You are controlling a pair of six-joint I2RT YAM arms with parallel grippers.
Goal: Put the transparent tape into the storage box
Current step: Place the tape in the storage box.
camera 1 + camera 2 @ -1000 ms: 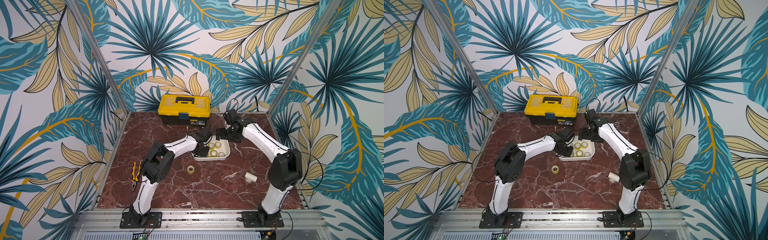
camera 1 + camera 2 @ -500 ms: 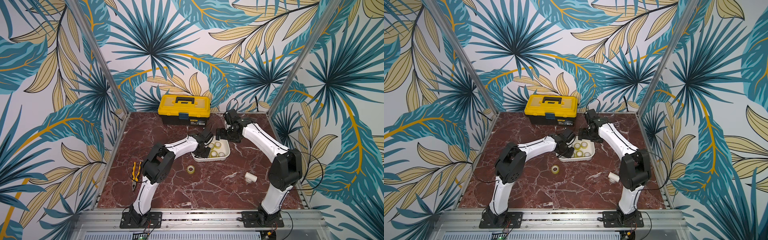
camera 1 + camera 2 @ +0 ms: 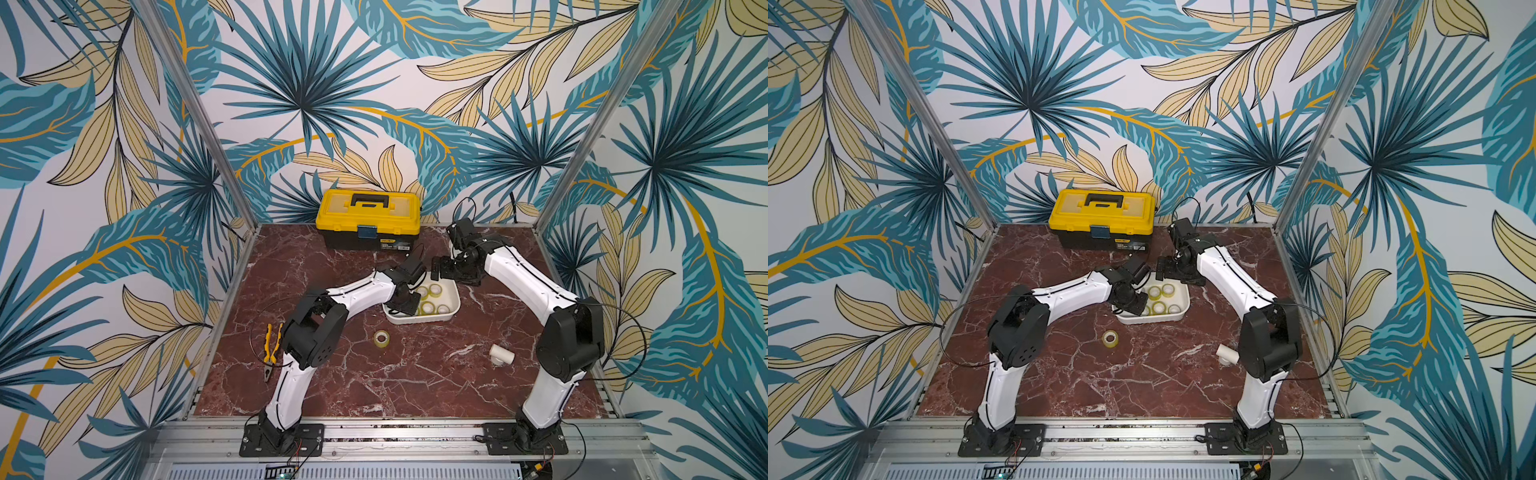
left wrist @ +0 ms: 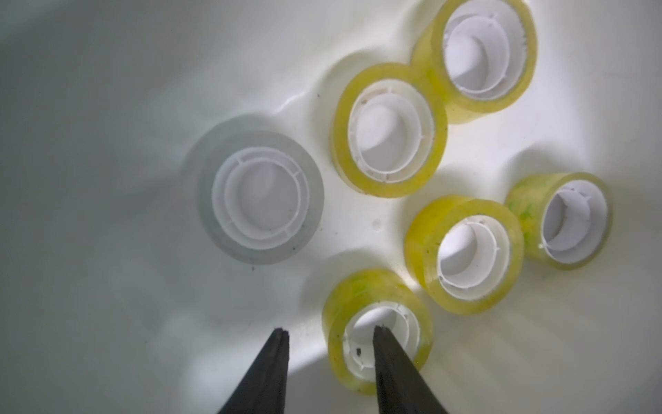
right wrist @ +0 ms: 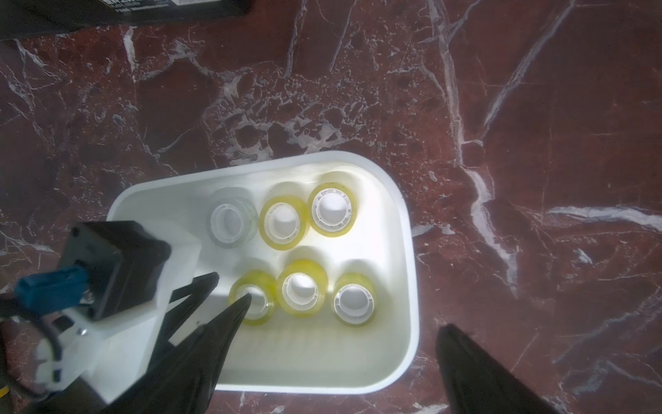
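L gripper (image 4: pixel 331 329) parted over tape roll (image 4: pixel 358 290) in storage box (image 4: pixel 107 107), R gripper (image 5: pixel 344 311) spread wide

In both top views the left arm's black wrist (image 3: pixel 405 291) covers part of the white, shallow plastic storage box (image 3: pixel 432 319), hiding some of the small yellowish transparent tape rolls (image 3: pixel 427 308) inside. The left wrist view clips one roll (image 4: pixel 473 53) at its edge. The right wrist view crops the yellow-and-black toolbox (image 5: pixel 107 12) (only its black base shows).
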